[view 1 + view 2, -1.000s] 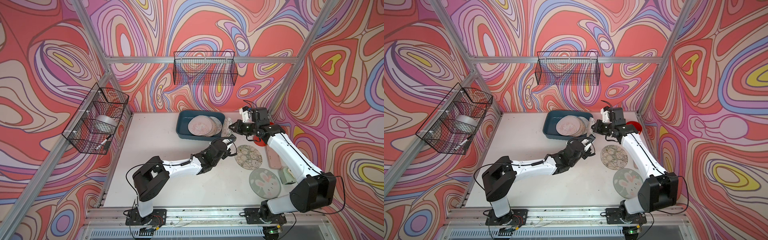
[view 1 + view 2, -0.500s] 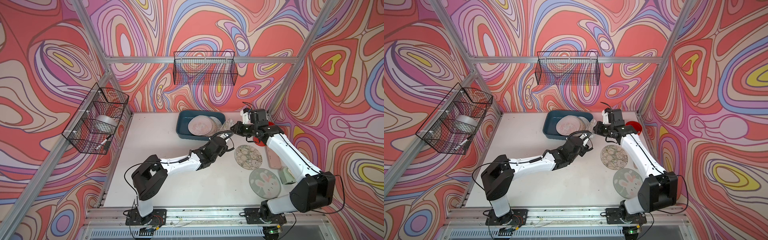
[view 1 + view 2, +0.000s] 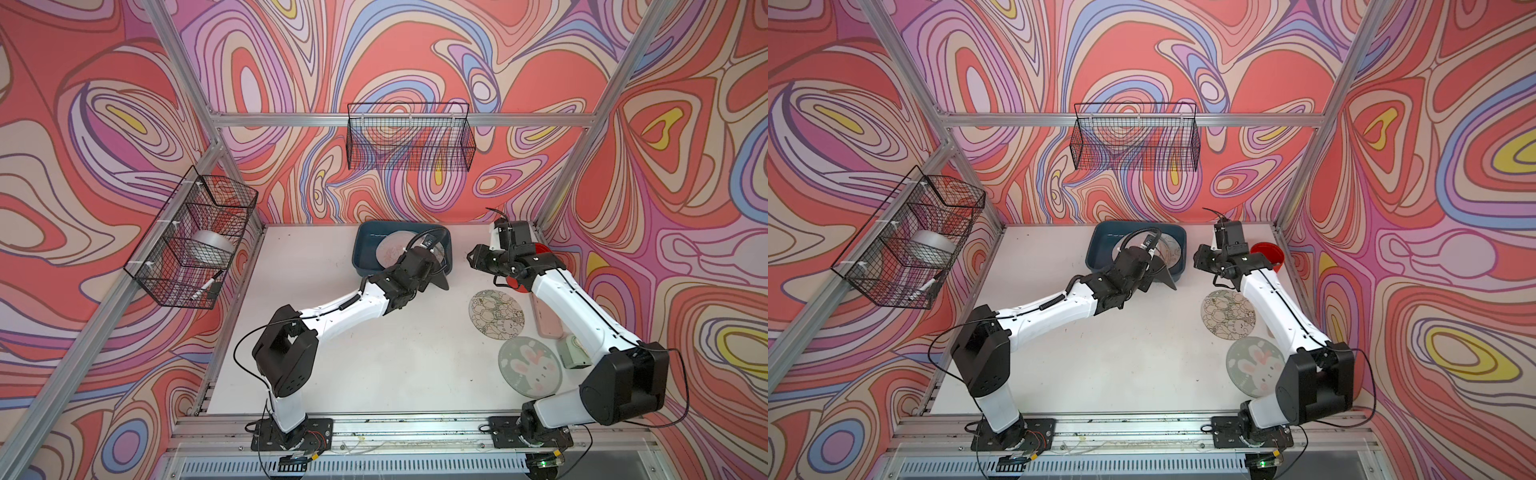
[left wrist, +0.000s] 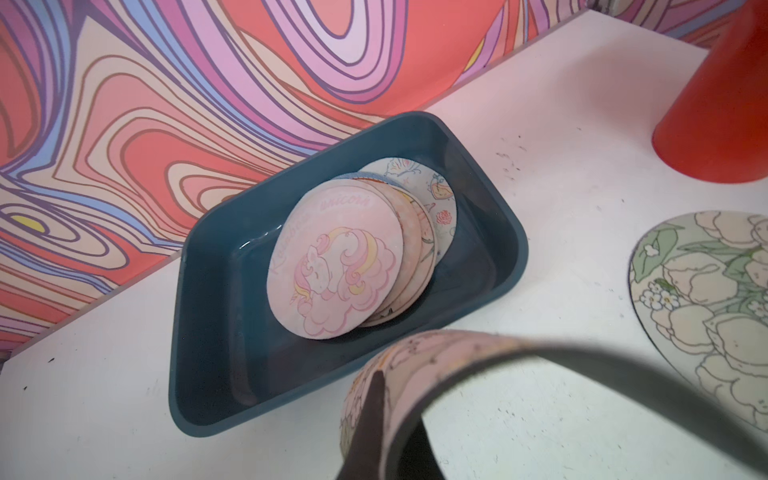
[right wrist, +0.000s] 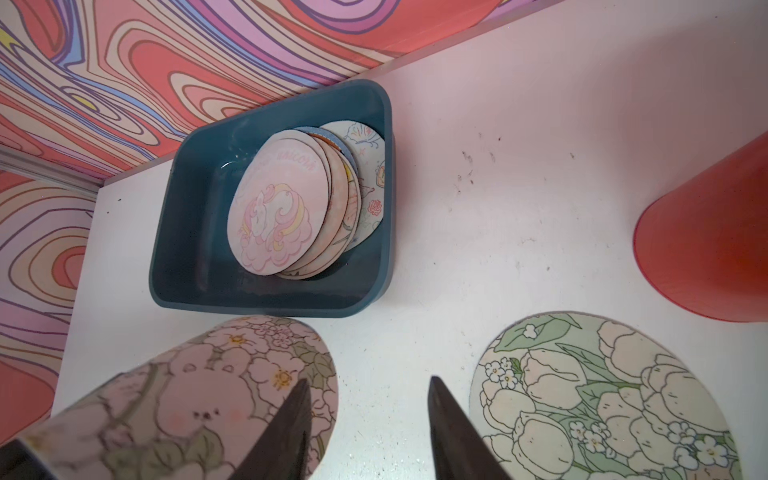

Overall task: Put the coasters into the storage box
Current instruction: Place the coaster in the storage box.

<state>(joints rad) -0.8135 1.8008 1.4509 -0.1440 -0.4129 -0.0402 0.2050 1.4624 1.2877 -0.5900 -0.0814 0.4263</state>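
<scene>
Swirly red and purple walls all round, and a white counter point(image 3: 374, 365) in the middle with both arms on it. We've got the teal storage box point(image 3: 362, 253) sitting at the back of the counter, close to the rear wall. It holds a fanned pile of coasters point(image 5: 332, 195), with a pink unicorn coaster point(image 4: 332, 266) on top.

The left pincer point(image 3: 430, 270) is pinching a pink bear coaster point(image 5: 199, 399), which is curled over in the grip. It hangs just outside the box's near right corner, not over the pile. Its lower edge is well clear of the counter.

The right pincer point(image 5: 369, 386) is spread apart with nothing between its jaws. It's off to the right of the box, beside the red cup point(image 3: 1266, 253).

Two more coasters lie flat on the counter near the right arm. One is a tulip coaster point(image 3: 496, 313), and a bunny coaster point(image 3: 530, 370) sits nearer the front edge.
</scene>
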